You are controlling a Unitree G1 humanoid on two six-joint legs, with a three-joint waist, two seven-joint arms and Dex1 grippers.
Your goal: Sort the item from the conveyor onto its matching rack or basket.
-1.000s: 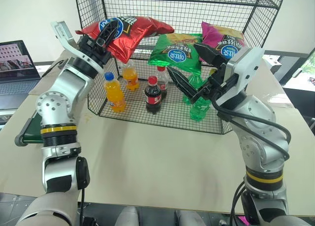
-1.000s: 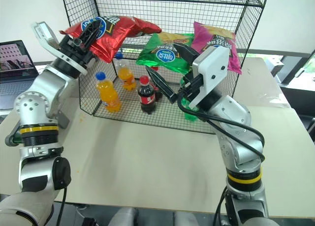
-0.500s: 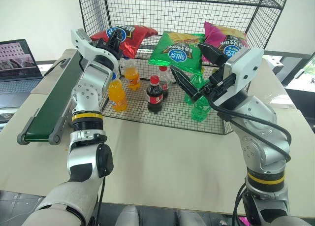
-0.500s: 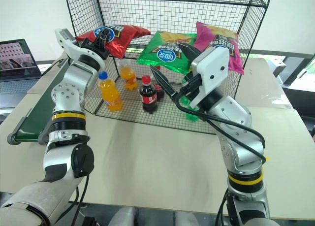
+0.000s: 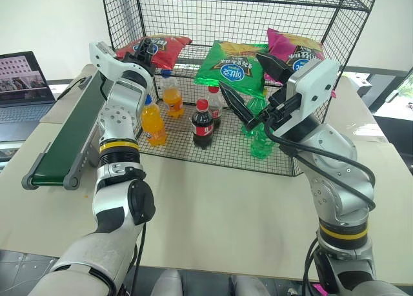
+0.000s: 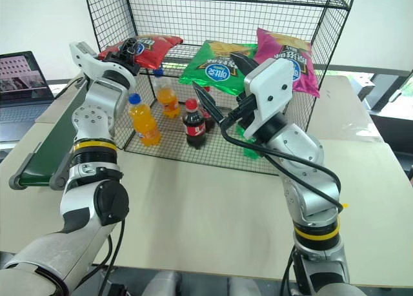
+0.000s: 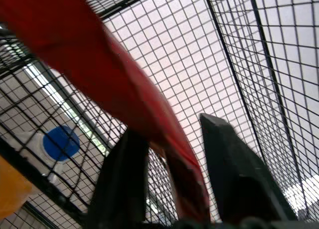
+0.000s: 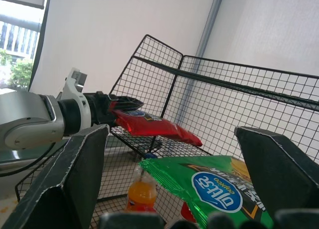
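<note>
1. The red chip bag (image 5: 153, 48) is lying on the upper tier of the black wire rack (image 5: 348, 25), at the rack's left end, beside the green chip bag (image 5: 233, 66).
2. Its long axis is running roughly level along the tier, with its right end pointing toward the green bag.
3. The left tool (image 5: 147, 49) is being seen with its fingers spread around the bag's left edge, and no firm pinch is apparent; the right tool (image 5: 253, 84) is being held wide apart, carrying nothing.
4. A snag is judged possible: the crinkly edge could be dragged off the tier during withdrawal.
</note>
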